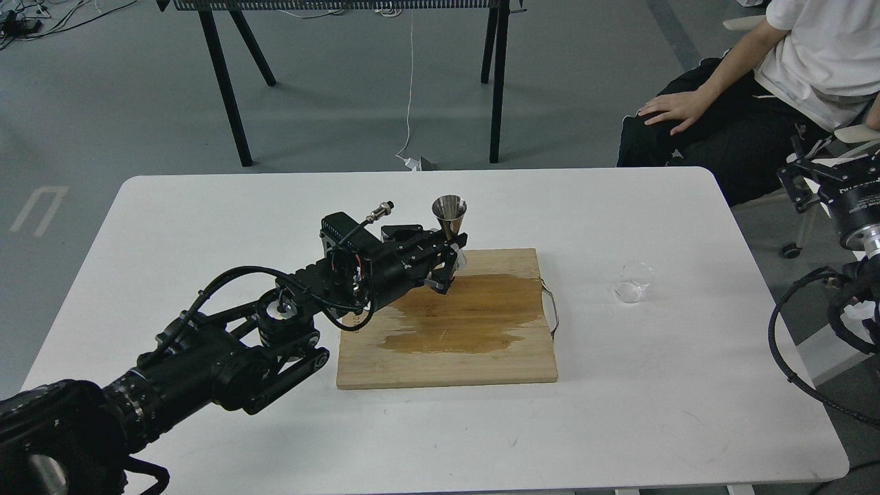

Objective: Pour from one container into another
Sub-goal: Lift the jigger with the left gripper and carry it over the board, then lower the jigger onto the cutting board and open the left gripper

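Observation:
My left gripper (pixel 447 261) is shut on the steel hourglass jigger (pixel 450 216), which stands upright over the back edge of the wooden cutting board (pixel 447 357). The small clear glass cup (pixel 634 282) rests on the white table right of the board, with nothing near it. My right gripper (pixel 828 172) hovers beyond the table's right edge, well clear of the cup; its fingers look spread and hold nothing. The lemon is hidden behind my left arm.
The board has a large wet brown stain (pixel 467 313) and a metal handle (pixel 552 309) on its right side. A seated person (pixel 756 82) is at the back right. Black table legs (pixel 498 82) stand behind the table (pixel 619 412).

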`<move>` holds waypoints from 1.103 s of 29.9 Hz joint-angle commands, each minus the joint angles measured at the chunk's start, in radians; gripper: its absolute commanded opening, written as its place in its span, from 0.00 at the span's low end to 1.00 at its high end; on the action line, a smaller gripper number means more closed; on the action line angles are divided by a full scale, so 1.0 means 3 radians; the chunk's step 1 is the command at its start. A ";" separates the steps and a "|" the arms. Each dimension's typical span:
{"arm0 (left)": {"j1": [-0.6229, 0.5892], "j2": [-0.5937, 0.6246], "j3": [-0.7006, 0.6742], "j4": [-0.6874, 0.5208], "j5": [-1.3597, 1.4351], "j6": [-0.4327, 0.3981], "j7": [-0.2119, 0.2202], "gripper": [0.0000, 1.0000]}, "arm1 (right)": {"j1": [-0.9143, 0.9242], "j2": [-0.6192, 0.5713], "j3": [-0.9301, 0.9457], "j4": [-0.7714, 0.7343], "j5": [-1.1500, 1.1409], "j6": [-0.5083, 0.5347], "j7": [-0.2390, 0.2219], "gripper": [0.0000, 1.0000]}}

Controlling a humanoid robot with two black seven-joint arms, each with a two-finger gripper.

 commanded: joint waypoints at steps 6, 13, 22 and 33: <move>0.0134 -0.0113 0.0005 0.0099 0.0000 -0.0004 0.0105 0.07 | 0.0030 -0.0009 -0.0005 0.0005 0.0000 0.0000 -0.0001 1.00; 0.0165 -0.0103 0.0005 0.0191 0.0000 -0.0004 0.0105 0.07 | 0.0020 -0.0009 -0.0005 0.0000 0.0000 0.0000 -0.0001 1.00; 0.0185 -0.0123 0.0005 0.0304 0.0000 -0.0004 0.0115 0.08 | 0.0020 -0.0009 -0.0041 0.0005 0.0000 0.0000 -0.0001 1.00; 0.0246 -0.0236 -0.0001 0.0355 0.0000 -0.0010 0.0135 0.16 | 0.0020 -0.0009 -0.0046 0.0005 0.0000 0.0000 -0.0006 1.00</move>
